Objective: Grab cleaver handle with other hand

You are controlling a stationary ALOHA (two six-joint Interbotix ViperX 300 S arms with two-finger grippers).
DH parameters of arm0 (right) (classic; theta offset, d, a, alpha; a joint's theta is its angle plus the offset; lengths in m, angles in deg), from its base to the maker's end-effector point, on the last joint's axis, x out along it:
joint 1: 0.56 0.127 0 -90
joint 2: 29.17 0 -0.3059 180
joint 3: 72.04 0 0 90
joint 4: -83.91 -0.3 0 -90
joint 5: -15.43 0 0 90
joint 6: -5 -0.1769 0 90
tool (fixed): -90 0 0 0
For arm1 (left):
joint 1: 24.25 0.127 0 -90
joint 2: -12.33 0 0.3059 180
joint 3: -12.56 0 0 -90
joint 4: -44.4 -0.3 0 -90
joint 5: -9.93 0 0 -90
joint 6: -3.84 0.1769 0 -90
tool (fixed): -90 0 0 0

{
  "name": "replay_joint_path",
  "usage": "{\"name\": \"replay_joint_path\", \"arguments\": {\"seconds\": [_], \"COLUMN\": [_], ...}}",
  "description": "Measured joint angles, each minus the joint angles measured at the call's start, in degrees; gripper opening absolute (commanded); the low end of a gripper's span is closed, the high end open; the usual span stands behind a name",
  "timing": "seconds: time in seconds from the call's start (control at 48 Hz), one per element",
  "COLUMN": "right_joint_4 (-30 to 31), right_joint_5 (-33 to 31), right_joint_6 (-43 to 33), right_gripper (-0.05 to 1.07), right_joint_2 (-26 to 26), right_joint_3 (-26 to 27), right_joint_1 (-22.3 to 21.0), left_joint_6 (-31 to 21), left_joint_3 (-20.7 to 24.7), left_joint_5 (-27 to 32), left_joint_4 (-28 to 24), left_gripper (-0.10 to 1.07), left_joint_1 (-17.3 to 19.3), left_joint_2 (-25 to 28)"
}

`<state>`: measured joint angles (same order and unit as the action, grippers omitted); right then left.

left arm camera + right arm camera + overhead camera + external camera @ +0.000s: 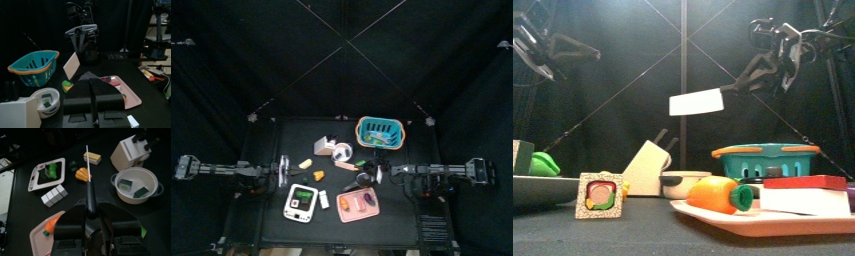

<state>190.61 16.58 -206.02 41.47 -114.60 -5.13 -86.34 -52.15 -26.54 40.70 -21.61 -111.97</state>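
The cleaver (pixel 696 101) has a pale rectangular blade and a dark handle. It hangs in the air above the middle of the table. My right gripper (pixel 756 68) is shut on its handle and holds it from the upper right. In the right wrist view the blade (pixel 87 173) shows edge-on, sticking out past the right gripper (pixel 89 205). In the left wrist view the cleaver (pixel 71 65) faces my left gripper (pixel 92 82), which is shut, empty and some way short of it. In the top view the left gripper (pixel 286 173) is at the table's left and the right gripper (pixel 389 172) right of the middle.
A teal basket (pixel 380 129) stands at the back right. A white knife block (pixel 647 168) and a white bowl (pixel 687 182) stand in the middle. A pink tray (pixel 767 222) with toy food lies front right. A white toy cooktop lies front left.
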Motion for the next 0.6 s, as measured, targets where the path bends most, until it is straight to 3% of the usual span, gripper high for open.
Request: {"name": "replay_joint_path", "arguments": {"seconds": [0.271,0.604], "right_joint_4": [0.79,0.97], "right_joint_5": [-2.11,-3.87], "right_joint_6": [0.00,0.09], "right_gripper": [0.52,0.52], "right_joint_2": [0.44,3.43], "right_joint_3": [0.44,2.46], "right_joint_1": [3.96,7.29], "left_joint_6": [0.09,0.09], "left_joint_3": [1.32,6.68], "left_joint_5": [-1.76,-2.02], "left_joint_4": [0.09,0.00], "left_gripper": [0.67,0.70], "left_joint_1": [-1.67,-2.64], "left_joint_2": [9.49,21.09]}}
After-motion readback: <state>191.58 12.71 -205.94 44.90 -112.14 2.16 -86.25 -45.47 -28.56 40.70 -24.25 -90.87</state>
